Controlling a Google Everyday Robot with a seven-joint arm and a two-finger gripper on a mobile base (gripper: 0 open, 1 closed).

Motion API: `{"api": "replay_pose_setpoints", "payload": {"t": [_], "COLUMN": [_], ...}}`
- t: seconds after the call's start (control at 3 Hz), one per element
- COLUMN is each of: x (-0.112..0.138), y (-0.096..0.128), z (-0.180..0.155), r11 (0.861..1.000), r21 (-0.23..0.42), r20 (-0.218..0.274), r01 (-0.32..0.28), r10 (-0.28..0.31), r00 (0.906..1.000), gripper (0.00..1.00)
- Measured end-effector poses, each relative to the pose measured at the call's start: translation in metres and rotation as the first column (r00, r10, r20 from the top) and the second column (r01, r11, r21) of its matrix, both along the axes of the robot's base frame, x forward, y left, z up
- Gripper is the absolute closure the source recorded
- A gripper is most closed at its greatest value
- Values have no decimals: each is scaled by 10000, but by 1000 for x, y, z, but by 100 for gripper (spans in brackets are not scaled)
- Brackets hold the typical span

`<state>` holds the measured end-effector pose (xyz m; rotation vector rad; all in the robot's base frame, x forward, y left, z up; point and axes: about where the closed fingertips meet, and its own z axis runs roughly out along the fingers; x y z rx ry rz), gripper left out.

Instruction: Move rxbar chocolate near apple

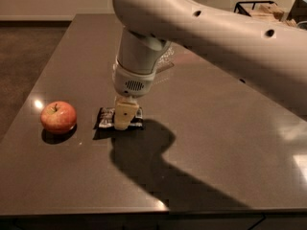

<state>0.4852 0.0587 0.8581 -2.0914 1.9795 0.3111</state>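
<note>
The rxbar chocolate (pixel 106 118), a flat black wrapper with pale lettering, is at the table surface a short way right of the apple (pixel 58 117). The apple is round and red with a short stem, and stands near the table's left edge. My gripper (pixel 126 117) points straight down from the big white arm and is opening over the right part of the bar. One tan finger (pixel 125 115) shows in front of the wrapper. A narrow gap of table lies between the bar and the apple.
The dark brown table (pixel 216 143) has its left edge close to the apple and its front edge along the bottom. A clear plastic bottle (pixel 166 56) lies partly hidden behind my wrist. Dark furniture (pixel 261 8) stands at the far right.
</note>
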Motion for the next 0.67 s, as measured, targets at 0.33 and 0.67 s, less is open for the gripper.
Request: {"api": "replay_pose_setpoints", "payload": {"t": [0.33,0.67], "x": [-8,-13], "y": [16,24], "z": [-3,-6], "r11": [9998,9995], "r21": [12,173], "r20": [-117,-254], "r01": [-209,-264], "r10": [210,269], "r00": [9997,9993], "gripper": [36,12]}}
